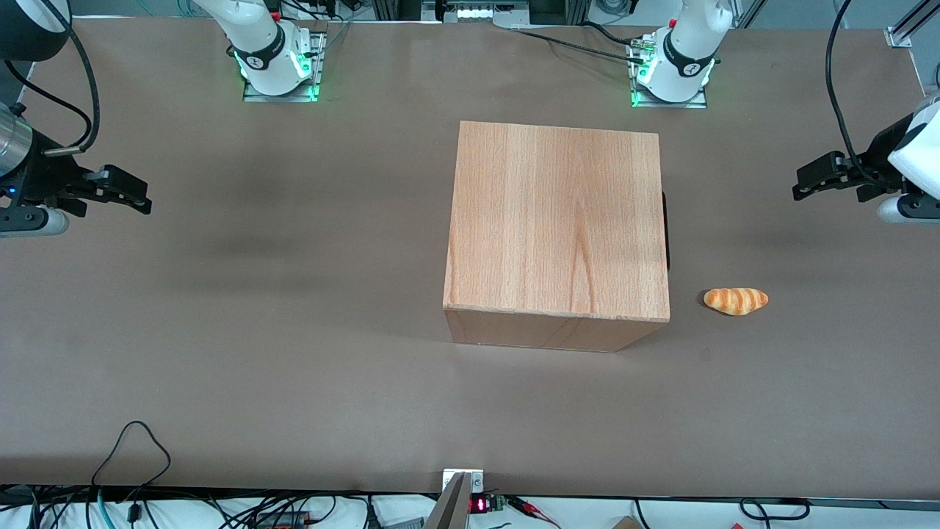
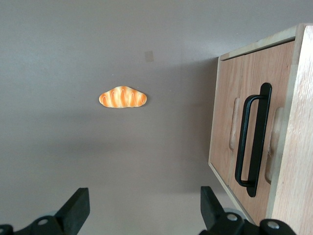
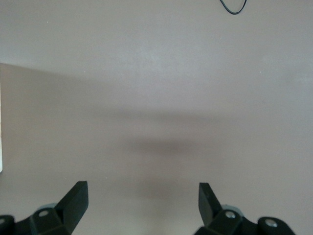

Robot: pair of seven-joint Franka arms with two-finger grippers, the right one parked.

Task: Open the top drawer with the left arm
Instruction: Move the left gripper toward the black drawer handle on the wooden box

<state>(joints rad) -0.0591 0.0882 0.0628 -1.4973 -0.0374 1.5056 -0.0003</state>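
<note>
Well, from the front we hold our black two-finger gripper [image 1: 800, 185] well apart from the light-wood cabinet [image 1: 558, 220], and at the wrist, jaws spread empty, we see the closed top drawer's [image 2: 283, 127] slim black bar handle [image 2: 254, 139] near a toy croissant [image 2: 122, 97], so a skewed approach could, we judge, strike the panel.

I've got a brown table [image 1: 257, 330] with a matte top. A light-wood cabinet [image 1: 554, 220] sits on it about mid-table, front facing the working arm's end. A small bread roll [image 1: 736, 300] lies on the table just beside the cabinet, toward the working arm's end, not touching it. Both arm bases are bolted on at the edge farthest from the front camera. My gripper [image 1: 808, 184] hangs spread open above the working arm's end.
</note>
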